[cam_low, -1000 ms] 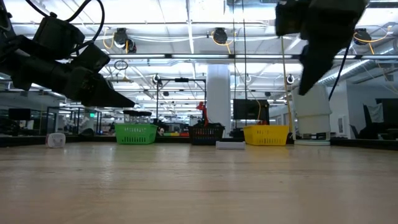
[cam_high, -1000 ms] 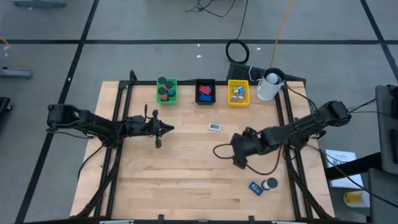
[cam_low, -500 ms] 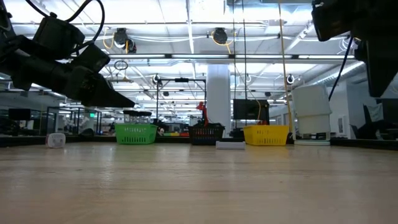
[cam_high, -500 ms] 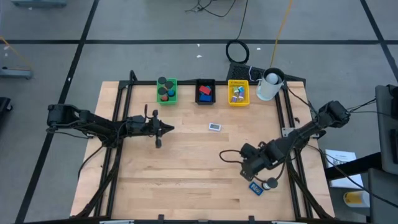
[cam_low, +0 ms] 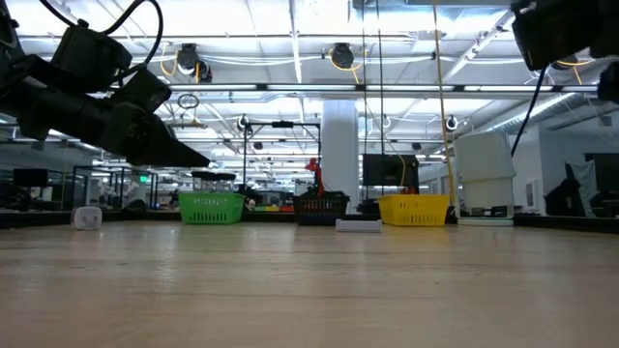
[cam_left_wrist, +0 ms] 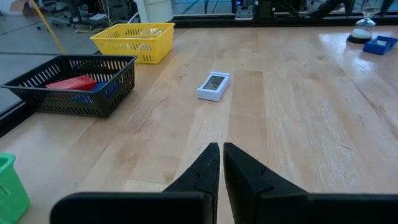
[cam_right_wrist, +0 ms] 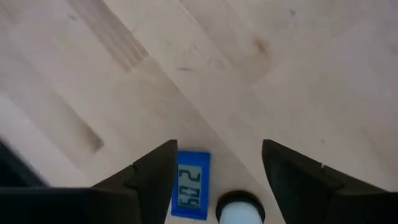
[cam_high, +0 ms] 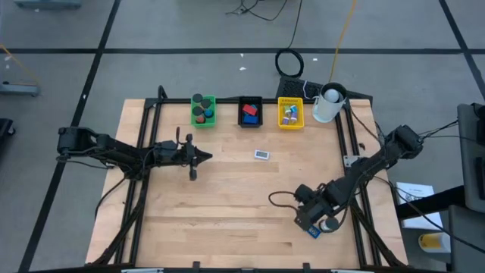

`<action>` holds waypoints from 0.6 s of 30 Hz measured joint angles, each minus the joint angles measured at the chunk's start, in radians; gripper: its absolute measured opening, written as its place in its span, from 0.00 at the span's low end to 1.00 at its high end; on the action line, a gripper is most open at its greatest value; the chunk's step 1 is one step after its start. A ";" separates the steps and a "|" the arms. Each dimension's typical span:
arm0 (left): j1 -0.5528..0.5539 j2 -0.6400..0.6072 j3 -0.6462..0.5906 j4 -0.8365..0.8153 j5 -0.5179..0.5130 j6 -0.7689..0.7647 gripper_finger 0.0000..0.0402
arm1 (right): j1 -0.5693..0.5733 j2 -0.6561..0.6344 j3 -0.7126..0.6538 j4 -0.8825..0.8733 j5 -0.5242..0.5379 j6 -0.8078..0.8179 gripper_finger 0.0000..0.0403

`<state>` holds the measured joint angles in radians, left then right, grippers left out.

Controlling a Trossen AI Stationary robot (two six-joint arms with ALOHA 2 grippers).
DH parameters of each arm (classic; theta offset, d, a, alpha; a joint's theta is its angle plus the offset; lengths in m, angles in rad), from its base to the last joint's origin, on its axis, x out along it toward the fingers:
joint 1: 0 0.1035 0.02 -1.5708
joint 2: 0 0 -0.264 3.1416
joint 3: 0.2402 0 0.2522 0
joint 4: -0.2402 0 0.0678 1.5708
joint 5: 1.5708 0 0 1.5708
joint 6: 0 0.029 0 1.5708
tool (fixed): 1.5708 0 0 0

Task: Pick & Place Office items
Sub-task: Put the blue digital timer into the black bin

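The office items lying loose on the table are a white block with a small display [cam_high: 261,155] [cam_left_wrist: 213,86] near the middle, and a blue block with a display [cam_high: 312,230] [cam_right_wrist: 191,193] beside an hourglass with dark ends and white sand [cam_high: 329,224] [cam_right_wrist: 239,211] at the near right. My right gripper [cam_high: 310,219] [cam_right_wrist: 217,149] hangs open above the blue block and points down; it touches nothing. My left gripper [cam_high: 206,158] [cam_left_wrist: 221,149] is shut and empty. It hovers at the table's left and points toward the white block.
Three trays stand along the far edge: a green one [cam_high: 203,111] with dark-capped hourglasses, a black one [cam_high: 250,111] with red and blue blocks, and a yellow one [cam_high: 290,113] with small pieces. A white cup [cam_high: 327,104] stands at the far right corner.
My right gripper has travelled from the middle right of the table toward the near edge and somewhat right. It now hangs over the blue block and the hourglass. Nothing on the table has moved.
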<state>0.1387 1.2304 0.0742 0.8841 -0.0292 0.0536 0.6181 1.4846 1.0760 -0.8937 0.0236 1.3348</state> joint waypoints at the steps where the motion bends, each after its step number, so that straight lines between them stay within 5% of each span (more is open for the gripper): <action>1: 0.000 0.000 0.000 0.000 0.000 0.000 0.08 | 0.003 0.017 0.000 0.003 0.000 0.009 0.57; 18: 0.000 0.000 0.000 -0.007 0.000 0.000 0.08 | 0.022 0.179 0.000 0.094 -0.182 -0.018 0.80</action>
<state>0.1387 1.2303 0.0742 0.8774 -0.0296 0.0540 0.6396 1.6636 1.0760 -0.8000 -0.1584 1.3165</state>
